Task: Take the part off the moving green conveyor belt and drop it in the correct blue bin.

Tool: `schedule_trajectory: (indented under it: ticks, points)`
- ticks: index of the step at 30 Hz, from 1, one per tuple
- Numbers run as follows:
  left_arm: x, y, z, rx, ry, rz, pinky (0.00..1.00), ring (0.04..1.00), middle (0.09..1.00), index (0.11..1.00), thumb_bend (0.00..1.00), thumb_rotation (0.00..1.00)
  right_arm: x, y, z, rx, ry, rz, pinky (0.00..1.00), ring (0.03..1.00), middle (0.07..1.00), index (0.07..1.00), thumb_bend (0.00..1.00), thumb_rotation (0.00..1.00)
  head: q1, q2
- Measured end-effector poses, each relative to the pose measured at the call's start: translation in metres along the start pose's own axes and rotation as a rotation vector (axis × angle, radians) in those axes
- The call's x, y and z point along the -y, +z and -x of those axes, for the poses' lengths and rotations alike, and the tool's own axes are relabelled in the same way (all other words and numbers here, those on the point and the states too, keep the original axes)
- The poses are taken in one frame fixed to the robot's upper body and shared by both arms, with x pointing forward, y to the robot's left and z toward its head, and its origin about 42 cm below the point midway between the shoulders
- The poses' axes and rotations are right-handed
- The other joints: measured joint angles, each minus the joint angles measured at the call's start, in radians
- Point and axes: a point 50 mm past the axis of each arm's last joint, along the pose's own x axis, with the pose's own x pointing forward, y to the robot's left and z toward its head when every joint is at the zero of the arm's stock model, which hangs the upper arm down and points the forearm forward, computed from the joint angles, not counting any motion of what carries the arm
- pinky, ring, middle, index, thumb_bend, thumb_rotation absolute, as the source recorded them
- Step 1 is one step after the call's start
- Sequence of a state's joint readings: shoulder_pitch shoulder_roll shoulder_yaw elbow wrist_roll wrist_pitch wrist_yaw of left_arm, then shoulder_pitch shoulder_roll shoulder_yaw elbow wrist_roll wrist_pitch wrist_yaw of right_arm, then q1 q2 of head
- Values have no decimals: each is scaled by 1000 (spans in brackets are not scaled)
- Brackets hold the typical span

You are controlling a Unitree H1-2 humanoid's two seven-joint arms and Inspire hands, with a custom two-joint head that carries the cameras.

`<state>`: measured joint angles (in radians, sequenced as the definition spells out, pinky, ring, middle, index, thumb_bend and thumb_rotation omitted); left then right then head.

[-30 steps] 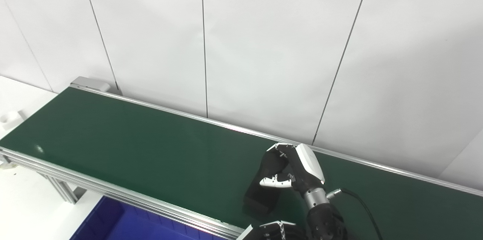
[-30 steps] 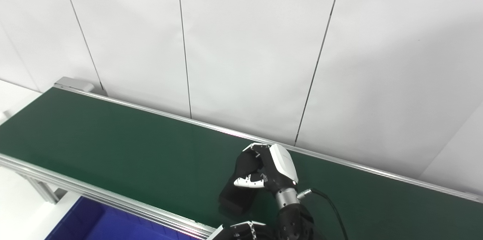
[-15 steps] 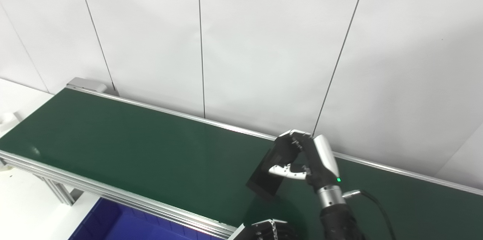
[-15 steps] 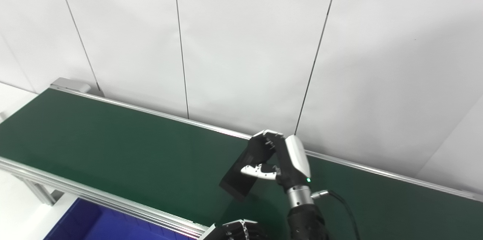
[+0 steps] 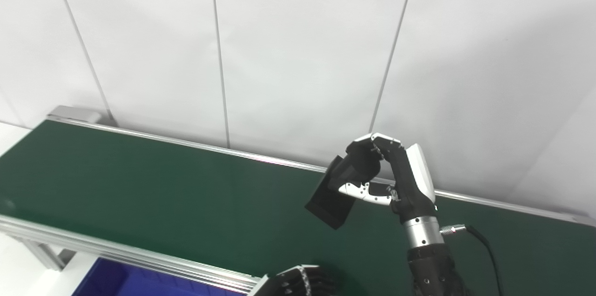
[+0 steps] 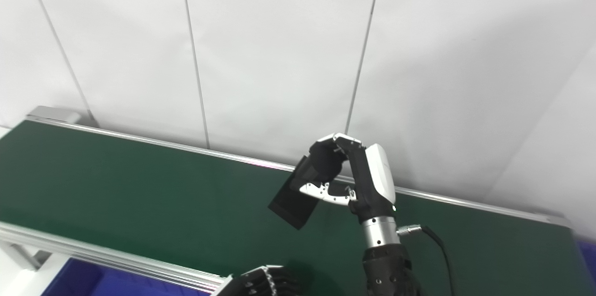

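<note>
A white panelled wall fills the upper half of what I see, crossed by thin dark seams. Below it the green conveyor belt runs from the left side across to the right, edged with silver rails front and back; its right end is cut off in the left eye view.

My right hand is raised above the belt's far rail, fingers curled over the top and thumb pressed across the front, clamped on the part. The part is a black block with a round cylinder sticking out of it, clear of the belt surface and held in the air. Its long axis is tilted: the upper end sits inside my grip, up and to the right, and the free end points down and to the left, toward the belt. The upper end is hidden under my fingers, so I cannot make out its full length or any detail on its dark face.

My left hand barely shows at the bottom edge, only the curled knuckles, and I cannot tell whether it is open or closed. A corner of a blue bin peeks out beneath the near rail, mostly cut off.
</note>
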<state>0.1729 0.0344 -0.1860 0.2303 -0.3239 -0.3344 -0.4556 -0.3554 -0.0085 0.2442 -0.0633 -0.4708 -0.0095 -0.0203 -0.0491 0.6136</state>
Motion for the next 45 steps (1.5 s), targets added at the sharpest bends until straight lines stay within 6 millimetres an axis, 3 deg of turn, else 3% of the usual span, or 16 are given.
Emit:
schedule_trajectory:
  ticks: [3,5,12,20,29,32,45]
  points:
    - [-6,4,2,4,4,6,758,743,742,729,972,54,13,4,3,-25,-33,2,392,442,510,490,518,0,-52,37]
    - [-10,7,4,0,1,4,757,745,743,731,974,60,23,11,7,-26,-65,1,385,440,511,491,518,0,-52,37]
    - [-20,21,8,-2,4,2,761,748,746,731,985,72,46,28,15,-32,-134,2,368,433,516,493,518,0,-152,124]
    - [-27,32,8,7,-5,-6,750,744,743,726,1000,91,61,40,35,-25,-188,18,381,435,499,500,518,0,-185,167]
    - [-29,41,7,15,-3,12,744,742,744,723,1000,88,78,55,77,-45,-264,30,413,444,498,496,519,0,-209,202]
    - [-30,41,8,5,-1,15,739,738,743,725,1000,85,85,64,89,-45,-288,46,382,436,501,498,519,0,-218,216]
    - [-34,57,13,19,-3,11,734,733,737,714,1000,70,91,77,138,-121,-334,70,408,450,506,484,518,0,-259,259]
